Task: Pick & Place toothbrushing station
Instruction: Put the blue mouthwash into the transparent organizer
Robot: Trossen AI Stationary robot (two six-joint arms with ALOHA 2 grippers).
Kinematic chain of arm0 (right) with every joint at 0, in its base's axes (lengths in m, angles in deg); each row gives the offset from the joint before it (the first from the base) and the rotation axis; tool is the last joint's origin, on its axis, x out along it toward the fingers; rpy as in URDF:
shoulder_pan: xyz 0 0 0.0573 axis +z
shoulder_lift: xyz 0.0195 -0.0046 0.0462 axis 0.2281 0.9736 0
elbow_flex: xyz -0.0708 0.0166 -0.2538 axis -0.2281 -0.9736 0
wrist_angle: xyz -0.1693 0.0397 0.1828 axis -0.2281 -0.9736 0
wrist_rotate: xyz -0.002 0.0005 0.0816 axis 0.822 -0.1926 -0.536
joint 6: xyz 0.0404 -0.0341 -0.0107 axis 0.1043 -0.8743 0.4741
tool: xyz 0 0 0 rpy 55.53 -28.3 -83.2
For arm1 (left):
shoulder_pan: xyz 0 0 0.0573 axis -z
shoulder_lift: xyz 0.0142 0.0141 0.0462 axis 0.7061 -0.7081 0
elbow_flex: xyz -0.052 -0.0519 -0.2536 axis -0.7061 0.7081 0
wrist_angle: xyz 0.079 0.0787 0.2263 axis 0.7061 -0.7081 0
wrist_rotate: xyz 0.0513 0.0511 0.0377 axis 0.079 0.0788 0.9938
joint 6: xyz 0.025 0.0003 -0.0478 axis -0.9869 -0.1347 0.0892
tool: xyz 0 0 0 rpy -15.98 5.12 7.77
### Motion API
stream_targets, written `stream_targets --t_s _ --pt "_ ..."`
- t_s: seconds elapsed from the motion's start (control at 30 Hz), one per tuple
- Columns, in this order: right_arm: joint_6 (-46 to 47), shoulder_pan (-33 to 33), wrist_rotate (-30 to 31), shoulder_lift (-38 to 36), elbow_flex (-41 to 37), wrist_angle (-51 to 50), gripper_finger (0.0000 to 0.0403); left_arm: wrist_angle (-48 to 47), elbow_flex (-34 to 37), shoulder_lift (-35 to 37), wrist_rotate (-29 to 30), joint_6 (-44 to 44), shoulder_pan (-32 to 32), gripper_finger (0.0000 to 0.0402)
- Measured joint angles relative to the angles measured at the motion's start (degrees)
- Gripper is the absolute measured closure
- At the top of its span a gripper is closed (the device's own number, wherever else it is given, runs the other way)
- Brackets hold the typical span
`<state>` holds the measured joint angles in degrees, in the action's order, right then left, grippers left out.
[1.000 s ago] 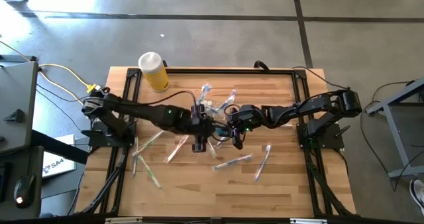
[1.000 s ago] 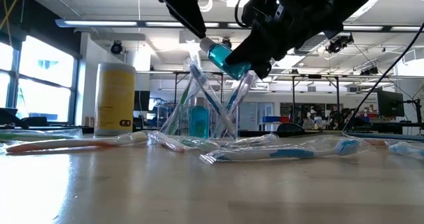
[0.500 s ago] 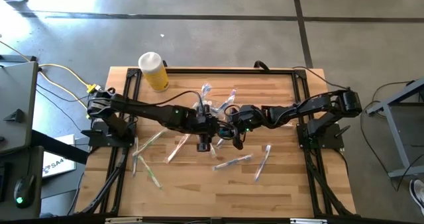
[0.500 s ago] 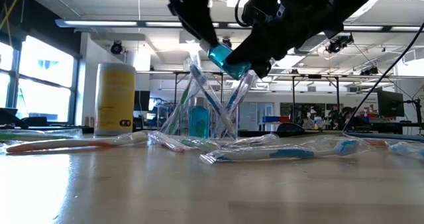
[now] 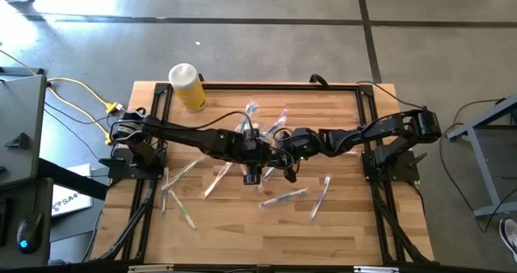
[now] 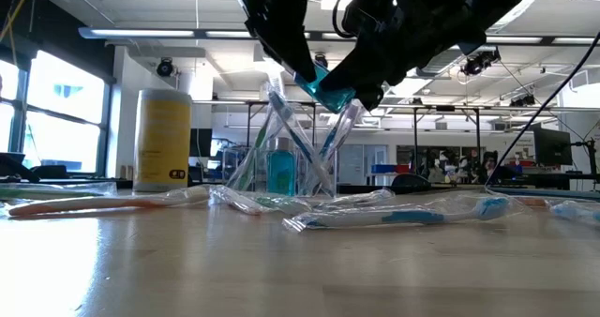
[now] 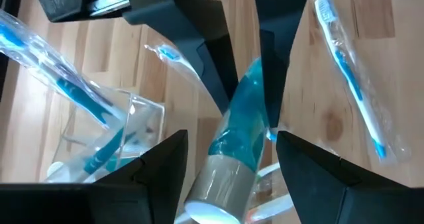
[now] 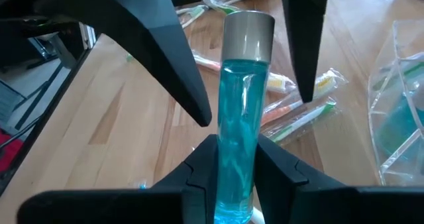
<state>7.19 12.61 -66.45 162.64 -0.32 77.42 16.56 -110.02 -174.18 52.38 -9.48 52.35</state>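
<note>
High view: the left gripper (image 5: pixel 252 165) has slid rightward over the last second and now meets the right gripper (image 5: pixel 283 158) at table centre. The clear holder cup (image 5: pixel 257 133) stands at 12 o'clock of them. Wrapped toothbrushes (image 5: pixel 284 197) lie scattered from 4 to 8 o'clock.

Low view: the blue tube (image 6: pixel 323 90) hangs tilted above the holder cup (image 6: pixel 286 158), and the left arm's dark fingers now overlap its upper end, closer than before. The yellow cylinder (image 6: pixel 163 141) stands at 9 o'clock, untouched.

Left wrist view: the left fingers (image 7: pixel 159 168) stand apart, flanking the tube's grey cap (image 7: pixel 218 194) without touching it.

Right wrist view: the right fingers (image 8: pixel 199 168) are clamped on the tube (image 8: pixel 238 118) near its base, with the left fingers (image 8: pixel 159 52) spread either side of the cap.

Judgement: a handover is being set up; the left claw has arrived but not yet closed.
</note>
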Motion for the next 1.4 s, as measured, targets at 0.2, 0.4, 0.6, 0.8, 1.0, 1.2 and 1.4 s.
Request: stream_targets --t_s 0.2,0.4,0.6,0.8,1.0,1.2,1.4 --pt "-0.52 -0.07 0.0 0.0 0.0 0.0 0.0336 0.27 0.0 0.0 0.16 -1.22 0.03 0.0178" --pt "-0.73 -0.07 0.0 0.0 0.0 0.0 0.0334 0.29 0.0 0.0 0.2 -1.67 0.03 0.0178" --pt "-1.09 -0.07 0.0 0.0 0.0 0.0 0.0335 0.86 0.0 0.0 0.35 -1.95 0.03 0.0206" --pt "-2.08 -0.04 -0.11 0.0 0.0 0.07 0.0336 0.82 0.0 -0.02 -0.81 -2.3 0.08 0.0301" --pt "-3.94 0.0 1.46 0.0 0.0 0.23 0.0313 0.03 0.0 -0.02 -2.23 -3.39 0.03 0.0319" --pt "-4.11 0.35 8.44 -0.07 0.0 -0.73 0.0251 -3.01 -0.04 -0.02 -1.36 -2.39 0.01 0.0319" --pt "-4.29 0.26 13.22 -1.58 0.02 -5.55 0.0166 -12.67 -2.49 -0.15 0.76 0.86 0.12 0.0319"
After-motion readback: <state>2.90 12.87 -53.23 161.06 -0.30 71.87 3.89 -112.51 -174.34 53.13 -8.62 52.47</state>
